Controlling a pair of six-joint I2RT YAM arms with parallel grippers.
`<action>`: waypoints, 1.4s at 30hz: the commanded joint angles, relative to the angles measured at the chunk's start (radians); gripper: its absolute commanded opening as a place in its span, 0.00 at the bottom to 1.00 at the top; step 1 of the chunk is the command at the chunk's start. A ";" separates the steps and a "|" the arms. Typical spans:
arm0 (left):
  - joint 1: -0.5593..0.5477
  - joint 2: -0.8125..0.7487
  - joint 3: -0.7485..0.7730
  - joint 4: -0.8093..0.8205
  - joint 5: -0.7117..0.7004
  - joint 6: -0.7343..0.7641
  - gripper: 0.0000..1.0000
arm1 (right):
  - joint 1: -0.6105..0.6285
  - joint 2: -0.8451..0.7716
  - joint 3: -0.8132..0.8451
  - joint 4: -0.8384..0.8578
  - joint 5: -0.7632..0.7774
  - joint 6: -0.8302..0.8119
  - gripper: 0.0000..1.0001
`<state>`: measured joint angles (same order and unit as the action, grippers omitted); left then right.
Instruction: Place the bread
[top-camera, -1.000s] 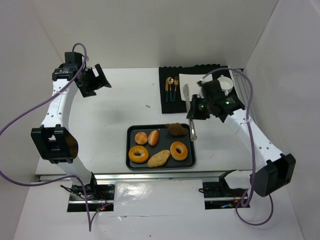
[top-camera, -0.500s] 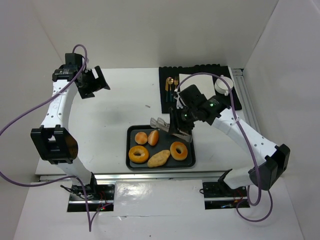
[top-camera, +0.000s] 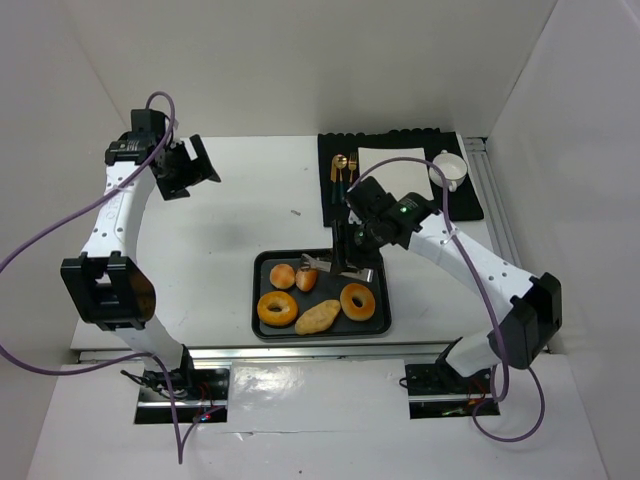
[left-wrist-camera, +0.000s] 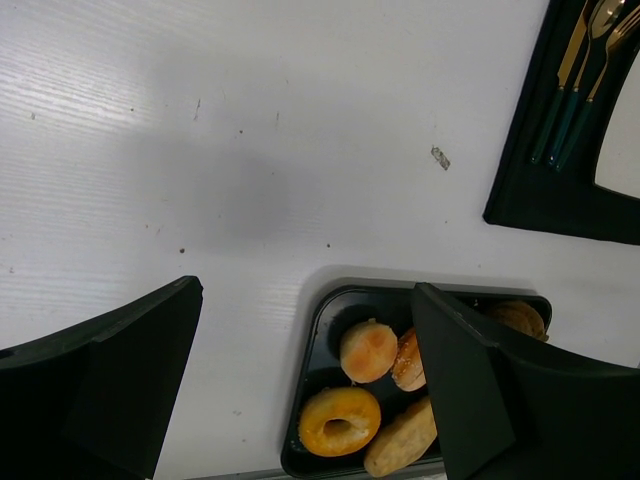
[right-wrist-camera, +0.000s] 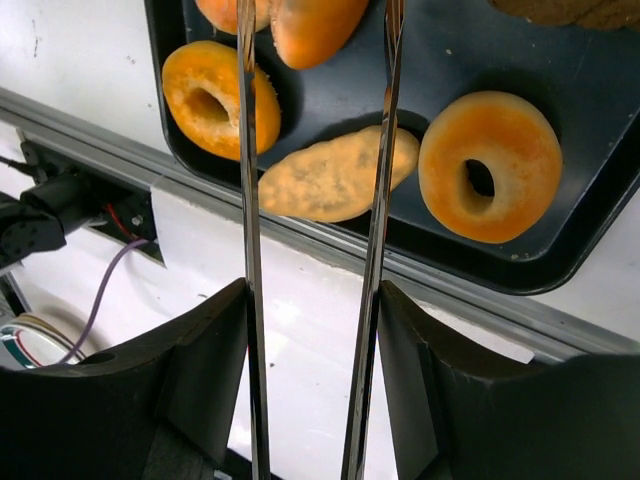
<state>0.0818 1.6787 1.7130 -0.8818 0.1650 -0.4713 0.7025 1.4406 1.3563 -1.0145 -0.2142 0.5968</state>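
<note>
Tongs parted over a bun

Your right gripper (right-wrist-camera: 312, 400) clamps the tongs (right-wrist-camera: 247, 200), blades apart either side of one bun (right-wrist-camera: 315, 25) in the tray (right-wrist-camera: 430, 60). Sink the tips low, then squeeze gently. Your left gripper (left-wrist-camera: 300, 385) gapes, empty.

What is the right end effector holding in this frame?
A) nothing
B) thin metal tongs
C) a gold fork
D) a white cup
B: the right end effector grips thin metal tongs, their arms reaching over the black rectangular tray.
</note>
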 joint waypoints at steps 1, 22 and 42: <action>0.004 -0.045 -0.015 0.017 0.018 0.017 0.99 | -0.001 0.007 -0.002 0.017 0.019 0.047 0.59; 0.004 -0.045 -0.035 0.026 0.008 0.017 0.98 | -0.047 0.072 0.018 0.047 -0.042 -0.060 0.21; 0.004 -0.034 -0.046 0.035 0.018 -0.001 0.98 | -0.448 0.119 0.204 0.442 0.226 -0.106 0.12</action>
<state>0.0818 1.6665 1.6623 -0.8631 0.1654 -0.4740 0.2985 1.4899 1.5143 -0.7715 -0.0834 0.4927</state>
